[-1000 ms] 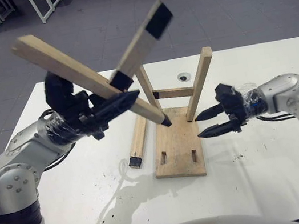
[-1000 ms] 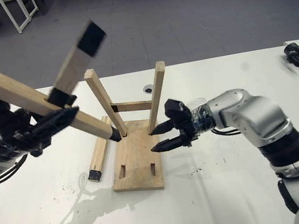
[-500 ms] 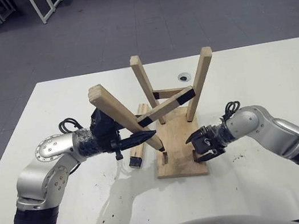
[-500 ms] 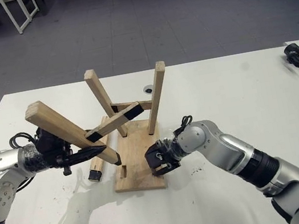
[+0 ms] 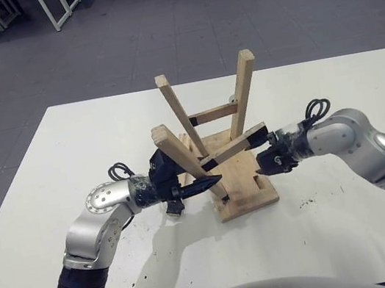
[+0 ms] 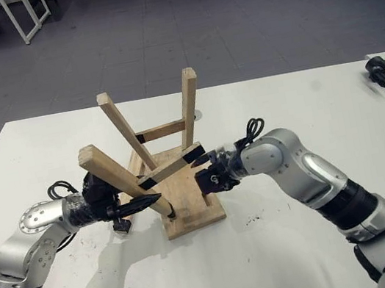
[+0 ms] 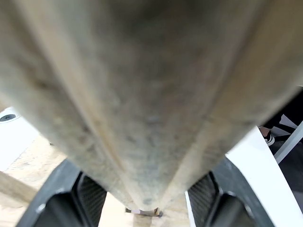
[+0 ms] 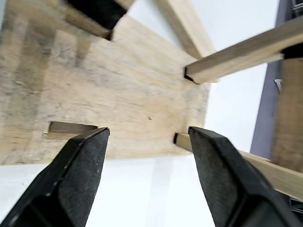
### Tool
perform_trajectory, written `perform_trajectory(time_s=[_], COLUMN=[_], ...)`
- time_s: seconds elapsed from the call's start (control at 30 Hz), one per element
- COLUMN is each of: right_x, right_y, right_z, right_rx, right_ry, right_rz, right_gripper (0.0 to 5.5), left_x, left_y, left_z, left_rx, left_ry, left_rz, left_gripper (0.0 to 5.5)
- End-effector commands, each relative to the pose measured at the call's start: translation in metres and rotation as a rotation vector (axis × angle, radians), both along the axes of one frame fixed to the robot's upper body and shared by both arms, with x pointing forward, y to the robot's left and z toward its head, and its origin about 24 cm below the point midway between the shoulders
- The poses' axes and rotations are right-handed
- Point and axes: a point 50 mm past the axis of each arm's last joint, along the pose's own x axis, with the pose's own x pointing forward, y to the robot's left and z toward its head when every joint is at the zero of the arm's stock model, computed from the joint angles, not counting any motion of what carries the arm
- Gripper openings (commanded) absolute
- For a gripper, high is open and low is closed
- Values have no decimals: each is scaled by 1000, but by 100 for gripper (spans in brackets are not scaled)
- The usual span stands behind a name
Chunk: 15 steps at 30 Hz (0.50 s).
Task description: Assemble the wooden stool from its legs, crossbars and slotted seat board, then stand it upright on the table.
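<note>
Left gripper [image 5: 207,182] clamps the leg [image 5: 174,147], judged stiff and light, near its lower end; right gripper [image 5: 264,163] stands wide, empty, beside the seat board [image 5: 246,194].

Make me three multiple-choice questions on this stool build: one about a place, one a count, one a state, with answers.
1. Where does the slotted wooden seat board lie?
A. flat on the white table
B. lifted off the table by both grippers
C. on the grey floor

2. How many pale wooden legs stand in the board's far side, joined by a crossbar?
A. one
B. two
C. four

3. What state is the left gripper in?
A. open and empty
B. shut on a tilted wooden leg
C. shut on the board's edge

Answers: 1 A, the board rests on the tabletop. 2 B, two legs rise there with the bar between them. 3 B, its fingers clamp the slanting leg.
</note>
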Motion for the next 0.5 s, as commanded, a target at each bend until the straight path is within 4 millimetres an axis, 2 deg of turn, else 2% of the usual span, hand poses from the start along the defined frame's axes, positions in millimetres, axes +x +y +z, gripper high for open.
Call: perform_trajectory(time_s=[0.03, 0.13, 0.3, 0.43, 0.5], right_x=[0, -2, 5, 12, 12], right_y=[-9, -19, -40, -53, -56], right_z=[16, 9, -3, -7, -8], right_rx=[-1, -34, -84, -86, -74], right_ry=[-20, 13, 20, 10, 10], right_rz=[-39, -72, -165, -243, -270], right_gripper=[306, 306, 306, 306, 306], left_x=[3, 4, 5, 5, -3], left_y=[2, 5, 10, 17, 17], left_z=[-9, -17, -34, -57, -68], left_rx=[32, 61, 114, 373, 452], left_ry=[4, 30, 90, 71, 81], left_rz=[12, 7, -2, 3, 9], left_gripper=[204, 204, 204, 204, 204])
